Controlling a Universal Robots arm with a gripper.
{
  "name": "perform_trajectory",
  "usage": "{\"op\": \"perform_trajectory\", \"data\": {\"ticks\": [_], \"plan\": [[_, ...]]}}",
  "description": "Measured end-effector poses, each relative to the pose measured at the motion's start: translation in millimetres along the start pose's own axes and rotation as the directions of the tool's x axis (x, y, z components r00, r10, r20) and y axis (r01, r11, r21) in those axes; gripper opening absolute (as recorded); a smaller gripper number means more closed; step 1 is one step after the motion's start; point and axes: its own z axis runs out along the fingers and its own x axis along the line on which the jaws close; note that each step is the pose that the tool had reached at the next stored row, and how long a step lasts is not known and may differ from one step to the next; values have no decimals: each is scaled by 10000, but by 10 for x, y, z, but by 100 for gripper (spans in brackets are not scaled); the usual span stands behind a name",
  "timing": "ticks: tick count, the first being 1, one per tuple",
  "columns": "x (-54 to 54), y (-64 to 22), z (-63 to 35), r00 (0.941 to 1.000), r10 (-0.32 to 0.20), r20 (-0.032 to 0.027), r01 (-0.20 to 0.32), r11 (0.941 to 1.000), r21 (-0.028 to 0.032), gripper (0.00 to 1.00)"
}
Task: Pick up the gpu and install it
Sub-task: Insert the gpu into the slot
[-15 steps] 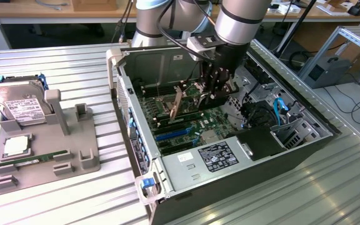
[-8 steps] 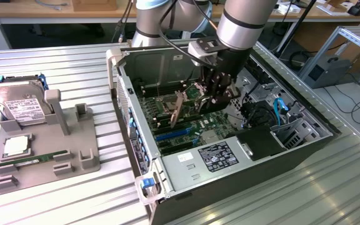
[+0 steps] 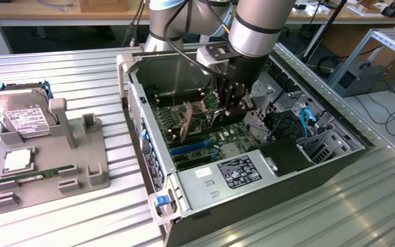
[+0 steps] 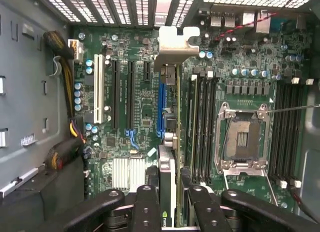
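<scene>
Gripper point(image 3: 226, 109) inside open PC case point(image 3: 335, 149), clenched on gpu point(image 3: 192, 119), fingers point(image 4: 148, 212) pinching card edge-on. Gpu point(image 4: 172, 142) upright over motherboard point(image 4: 140, 117), lined up along blue slot point(image 4: 161, 109), bracket toward case rear at 12 o'clock of wrist view. Pick-up done. Seating in slot can't confirm; release not done. Hard drive point(image 3: 26, 116) and RAM stick point(image 3: 33, 176) on holder tray point(image 3: 81, 180), 9 o'clock of case, untouched.
</scene>
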Motion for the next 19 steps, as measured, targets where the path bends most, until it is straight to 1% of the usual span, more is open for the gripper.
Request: {"op": "perform_trajectory", "data": {"ticks": [2, 3, 4, 5, 6, 9, 12, 14, 16, 19], "plan": [[0, 7, 9, 9998, 182, -5, -182, 9998, 8, 27], [0, 40, 14, 9998, 219, -7, -219, 9998, 11, 27], [-2, 101, 20, 9998, 221, -6, -221, 9998, 11, 27], [-3, 143, 27, 9998, 221, -6, -221, 9998, 11, 27], [-1, 159, 33, 9998, 221, -5, -221, 9998, 12, 27], [7, 262, 87, 9998, 221, -7, -221, 9998, 11, 27], [9, 308, 154, 9998, 220, -6, -220, 9998, 11, 27], [9, 375, 178, 9998, 220, -7, -220, 9998, 11, 27], [8, 423, 194, 9998, 221, -8, -221, 9998, 10, 27], [20, 458, 228, 9998, 221, -5, -221, 9998, 12, 27]]}}
